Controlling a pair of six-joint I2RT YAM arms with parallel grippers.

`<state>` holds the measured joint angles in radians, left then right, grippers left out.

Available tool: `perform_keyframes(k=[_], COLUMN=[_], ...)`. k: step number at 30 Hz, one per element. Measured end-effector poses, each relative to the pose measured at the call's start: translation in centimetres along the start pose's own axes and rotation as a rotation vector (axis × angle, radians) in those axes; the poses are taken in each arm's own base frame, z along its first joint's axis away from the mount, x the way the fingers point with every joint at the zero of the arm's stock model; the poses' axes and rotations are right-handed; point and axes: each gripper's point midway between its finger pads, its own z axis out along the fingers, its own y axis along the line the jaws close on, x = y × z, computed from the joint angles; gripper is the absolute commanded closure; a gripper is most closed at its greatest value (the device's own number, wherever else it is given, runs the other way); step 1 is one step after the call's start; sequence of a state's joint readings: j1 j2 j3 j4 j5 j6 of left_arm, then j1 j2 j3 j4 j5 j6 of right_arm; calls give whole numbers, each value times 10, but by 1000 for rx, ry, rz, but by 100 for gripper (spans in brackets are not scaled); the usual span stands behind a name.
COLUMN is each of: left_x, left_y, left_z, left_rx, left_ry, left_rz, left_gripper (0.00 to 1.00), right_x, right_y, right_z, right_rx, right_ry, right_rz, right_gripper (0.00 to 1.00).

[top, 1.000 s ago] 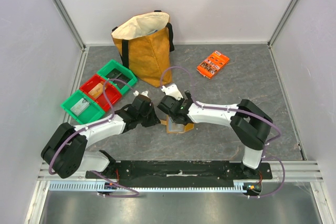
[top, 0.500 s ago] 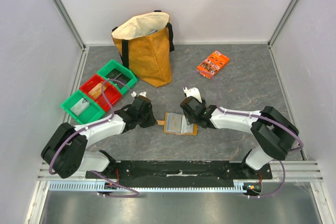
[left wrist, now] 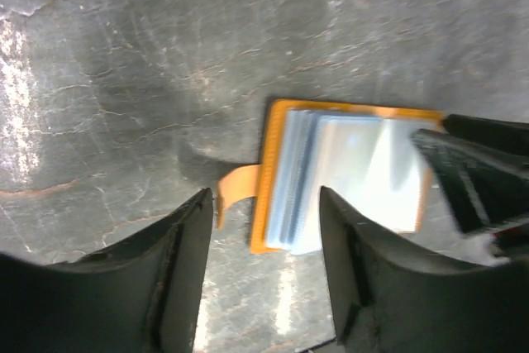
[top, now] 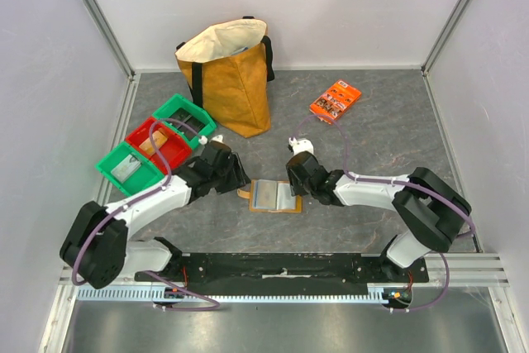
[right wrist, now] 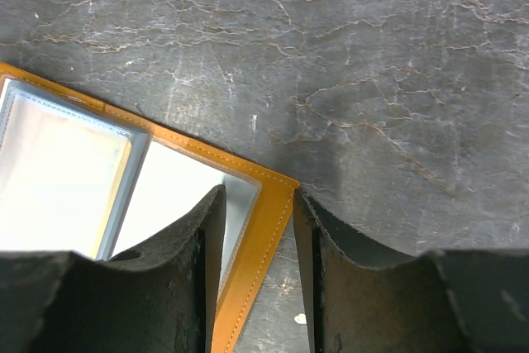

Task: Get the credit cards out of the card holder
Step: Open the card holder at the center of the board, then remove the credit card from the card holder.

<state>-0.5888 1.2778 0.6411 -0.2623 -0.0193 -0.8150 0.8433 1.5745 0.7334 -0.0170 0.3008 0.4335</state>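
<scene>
Grey stone-look counter (top: 397, 146), white walls round it. Left fingers (left wrist: 178, 287) stand wide with nothing between them, hanging just off the holder (left wrist: 347, 175), lined up with the little tab (left wrist: 235, 188) on its left side. Right fingers (right wrist: 165, 287) show a narrow gap and straddle the holder's right border. Pinching it or only over it, can't tell. Holder lies open and flat, near the middle of the near edge, between the two arms. Cards (right wrist: 70, 179) sit in its clear pockets, white faces showing through. Further out: yellow bag (top: 231, 80) upright by the far edge, green, red and green bins (top: 157, 150) in a slanting row by the left edge, orange packet (top: 335, 101) toward the far right corner.
</scene>
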Motion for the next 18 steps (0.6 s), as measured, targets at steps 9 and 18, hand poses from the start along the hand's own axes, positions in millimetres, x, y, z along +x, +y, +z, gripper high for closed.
perform_keyframes(k=[9,18], left_x=[-27,1], left_y=[-59,-71], left_z=[-41,-22], left_rx=[172,194], left_ry=[-22,110], left_rz=[27,52], left_gripper=[33,35], right_x=[-1,-2], right_y=[5,6], right_z=[4,6], right_rx=[-22,-23], right_ry=[-6,-12], right_rz=[-1,-1], right_gripper=[56,57])
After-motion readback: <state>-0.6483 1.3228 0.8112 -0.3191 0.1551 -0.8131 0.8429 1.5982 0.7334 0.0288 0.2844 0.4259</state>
